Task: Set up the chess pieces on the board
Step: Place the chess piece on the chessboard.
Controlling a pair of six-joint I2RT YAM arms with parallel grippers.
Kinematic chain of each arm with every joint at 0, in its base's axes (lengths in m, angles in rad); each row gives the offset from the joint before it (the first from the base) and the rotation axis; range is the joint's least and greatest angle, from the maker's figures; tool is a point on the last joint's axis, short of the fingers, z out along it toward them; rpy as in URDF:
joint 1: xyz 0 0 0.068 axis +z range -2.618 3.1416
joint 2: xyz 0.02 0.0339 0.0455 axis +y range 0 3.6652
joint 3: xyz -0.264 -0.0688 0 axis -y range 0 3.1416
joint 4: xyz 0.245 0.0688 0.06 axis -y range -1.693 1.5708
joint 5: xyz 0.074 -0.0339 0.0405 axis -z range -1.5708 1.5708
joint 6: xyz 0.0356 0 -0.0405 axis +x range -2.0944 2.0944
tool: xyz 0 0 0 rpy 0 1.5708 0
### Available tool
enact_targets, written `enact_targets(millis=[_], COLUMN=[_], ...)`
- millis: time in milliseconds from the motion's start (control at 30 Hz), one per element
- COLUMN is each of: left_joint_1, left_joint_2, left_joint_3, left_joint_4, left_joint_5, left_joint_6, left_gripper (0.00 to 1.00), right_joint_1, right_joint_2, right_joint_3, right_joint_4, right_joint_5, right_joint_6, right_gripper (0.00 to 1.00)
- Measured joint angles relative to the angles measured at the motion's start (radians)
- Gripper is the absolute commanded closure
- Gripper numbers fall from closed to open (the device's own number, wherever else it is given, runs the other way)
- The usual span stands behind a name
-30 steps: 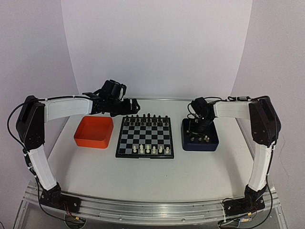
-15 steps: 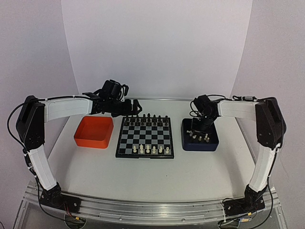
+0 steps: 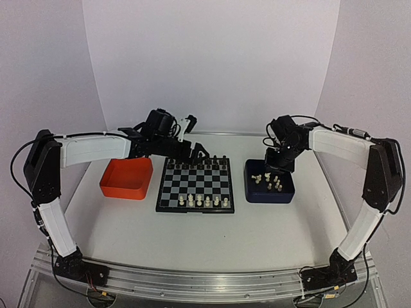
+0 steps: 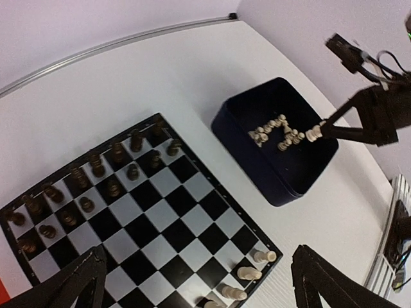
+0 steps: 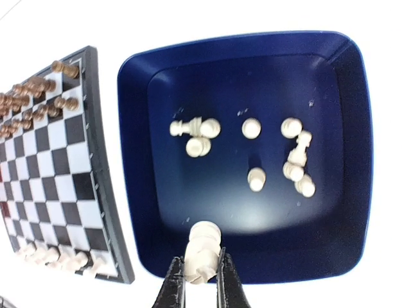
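Observation:
The board (image 3: 196,183) lies mid-table, black chessmen filling its far two rows. Several cream-white chess pieces (image 3: 203,201) stand along its near row. More white pieces (image 5: 292,157) lie loose in the dark blue tray (image 5: 359,128). My right gripper (image 5: 200,276) hangs over that tray's near edge, shut on one white chess piece (image 5: 204,249); the left wrist view shows the held piece (image 4: 313,133) above the tray (image 4: 257,167). My left gripper (image 3: 196,153) hovers wide open over the board's far edge, nothing between its fingers (image 4: 77,285).
An orange tray (image 3: 126,178) sits left of the board, with the left arm passing over it. The blue tray (image 3: 270,196) stands right of the board. White walls close in the back and the sides of the table.
My right gripper has risen out of the blue tray with a white piece pinched in it. The left gripper has swung right, out over the board's far edge.

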Motion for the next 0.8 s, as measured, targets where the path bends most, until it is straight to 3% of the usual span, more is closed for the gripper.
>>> enact_targets(millis=[233,433,800], left_joint_1=[-0.101,-0.091,-0.090], left_joint_2=[0.003,0.054,0.165], left_joint_3=[0.024,0.123,0.216], left_joint_4=[0.059,0.078,0.018], left_joint_5=[0.124,0.273,0.416], left_joint_6=[0.148,0.229,0.342], left_gripper=[0.06,0.14,0.34], right_joint_1=[0.015,0.059,0.080], right_joint_2=[-0.004,-0.004,0.000], right_joint_3=[0.102,0.170,0.228], right_joint_4=[-0.076,-0.092,-0.112], right_joint_5=[-0.172,-0.364,-0.583], right_joint_6=[-0.068,-0.172,-0.233], right_gripper=[1.00,1.00,1.00])
